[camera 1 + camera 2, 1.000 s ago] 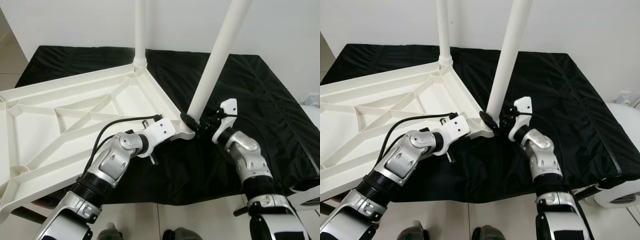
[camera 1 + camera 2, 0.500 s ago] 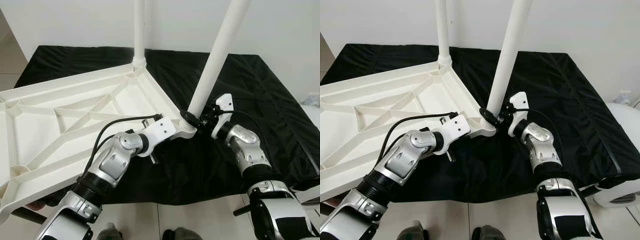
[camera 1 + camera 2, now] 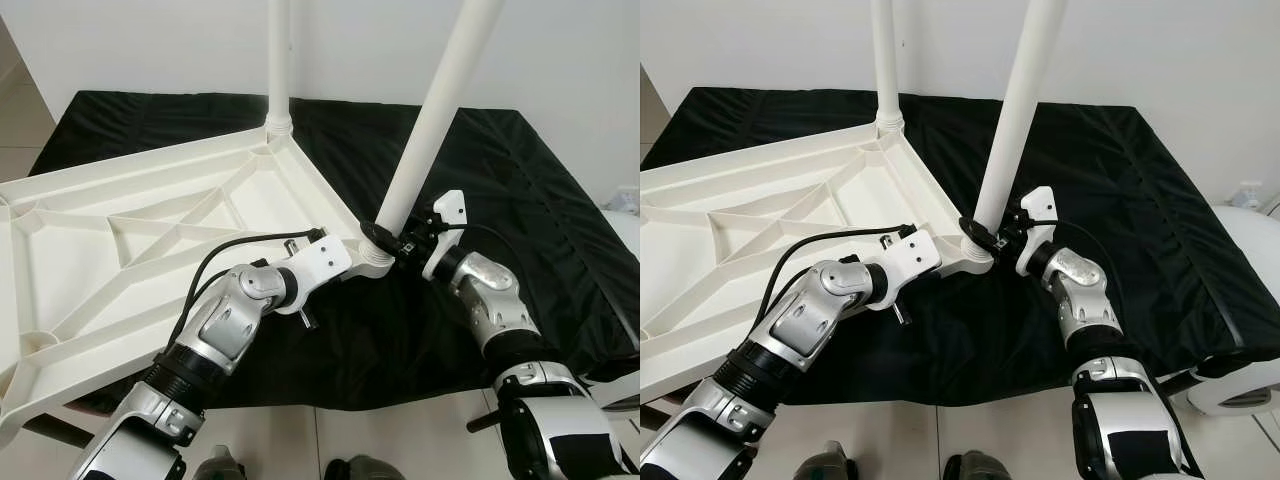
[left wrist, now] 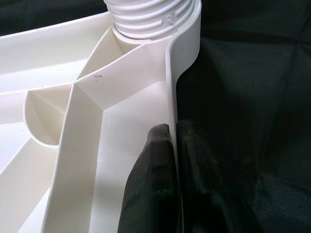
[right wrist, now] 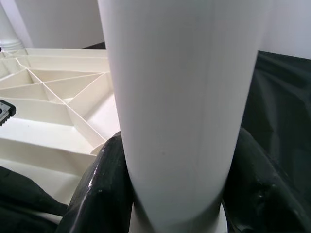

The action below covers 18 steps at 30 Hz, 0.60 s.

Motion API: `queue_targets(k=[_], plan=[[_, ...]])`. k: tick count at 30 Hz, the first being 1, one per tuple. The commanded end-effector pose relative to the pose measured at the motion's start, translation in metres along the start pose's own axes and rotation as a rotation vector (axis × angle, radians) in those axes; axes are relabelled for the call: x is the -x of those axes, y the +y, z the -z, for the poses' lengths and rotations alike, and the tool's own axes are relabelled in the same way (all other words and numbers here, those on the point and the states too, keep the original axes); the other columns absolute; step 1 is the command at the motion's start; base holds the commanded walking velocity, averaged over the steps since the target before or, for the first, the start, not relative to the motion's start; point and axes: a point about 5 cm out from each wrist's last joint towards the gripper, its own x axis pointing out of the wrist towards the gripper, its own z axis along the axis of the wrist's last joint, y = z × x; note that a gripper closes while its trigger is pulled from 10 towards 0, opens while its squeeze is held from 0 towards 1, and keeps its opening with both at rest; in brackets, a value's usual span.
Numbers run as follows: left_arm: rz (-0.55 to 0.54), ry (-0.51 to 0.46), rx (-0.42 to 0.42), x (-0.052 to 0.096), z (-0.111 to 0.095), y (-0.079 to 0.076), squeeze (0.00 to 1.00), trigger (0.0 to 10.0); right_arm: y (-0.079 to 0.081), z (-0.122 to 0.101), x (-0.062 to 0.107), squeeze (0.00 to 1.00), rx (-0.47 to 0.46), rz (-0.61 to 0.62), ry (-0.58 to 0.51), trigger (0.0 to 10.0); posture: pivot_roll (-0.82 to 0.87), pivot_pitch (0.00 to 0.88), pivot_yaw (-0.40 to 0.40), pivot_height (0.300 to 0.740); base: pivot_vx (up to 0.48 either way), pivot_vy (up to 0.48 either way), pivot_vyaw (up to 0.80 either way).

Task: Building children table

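The white children's table top [image 3: 150,240] lies upside down on a black cloth, ribs facing up. One white leg [image 3: 278,60] stands upright in the far corner socket. A second white leg [image 3: 430,130] leans to the right, its base at the near right corner socket [image 3: 376,258]. My right gripper [image 3: 393,240] is shut on this leg just above its base; in the right wrist view the black fingers [image 5: 104,184] hug both sides of the leg [image 5: 180,97]. My left gripper [image 4: 172,131] is shut on the table's rim [image 4: 171,87] just short of that threaded socket [image 4: 150,17].
The black cloth [image 3: 520,190] covers the raised surface and drops off at its front edge, with tiled floor [image 3: 400,440] below. A white wall stands close behind. A rounded white object [image 3: 1240,385] sits by the right edge of the cloth.
My right gripper has barely moved. The left arm and table top have stayed still.
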Motion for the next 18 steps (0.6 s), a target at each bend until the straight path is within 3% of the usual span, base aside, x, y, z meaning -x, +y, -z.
queue_targets(k=[1, 8, 18], plan=[[-0.013, -0.072, -0.047, 0.001, -0.017, 0.001, 0.0, 10.0, -0.005, 0.008, 0.009, 0.0, -0.045, 0.108, 0.005, 10.0, 0.0, 0.0, -0.053, 0.74, 0.0, 0.0, 0.0], [-0.011, -0.072, -0.046, 0.002, -0.016, 0.0, 0.0, 10.0, 0.004, 0.008, 0.006, 0.0, -0.034, 0.285, -0.016, 10.0, 0.0, 0.0, -0.056, 0.74, 0.0, 0.0, 0.0], [-0.007, -0.073, -0.048, 0.001, -0.017, -0.001, 0.0, 10.0, 0.02, 0.003, -0.001, 0.0, -0.037, 0.377, -0.052, 10.0, 0.0, 0.0, -0.058, 0.74, 0.0, 0.0, 0.0]])
